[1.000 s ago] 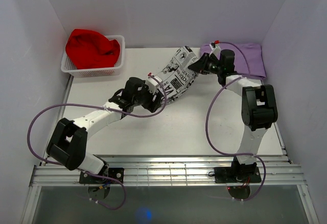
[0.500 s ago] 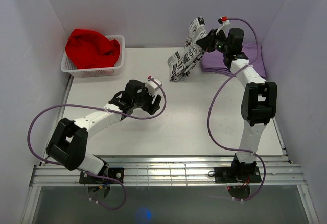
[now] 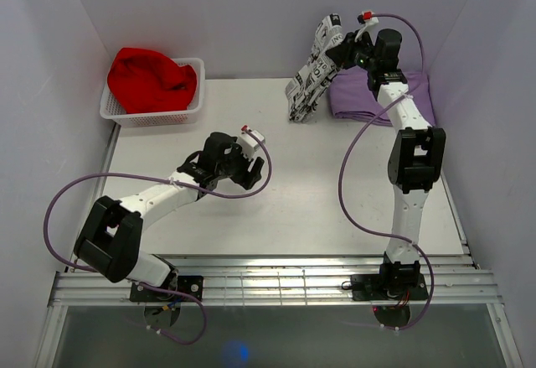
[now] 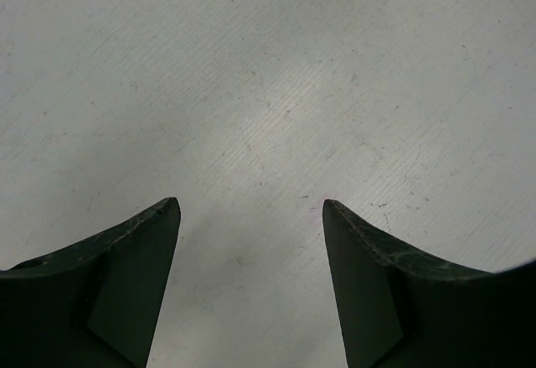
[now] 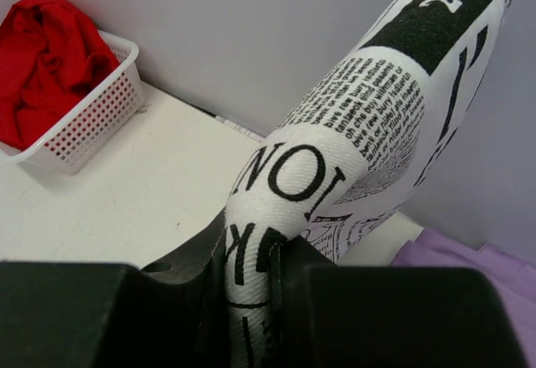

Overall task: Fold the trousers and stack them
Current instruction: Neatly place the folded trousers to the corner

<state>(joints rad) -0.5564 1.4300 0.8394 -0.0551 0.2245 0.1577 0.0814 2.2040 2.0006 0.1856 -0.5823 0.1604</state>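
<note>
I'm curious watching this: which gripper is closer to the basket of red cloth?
Left. The left gripper sits open over the table, nearer the camera and right of the basket. The right gripper is farther at the back, shut on the trousers.

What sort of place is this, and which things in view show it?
Probably a robotics lab test cell, not a home: plain white walls box in the table, the left arm and right arm are bolted at its near edge, and laundry is staged: a basket of red cloth, printed trousers.
</note>
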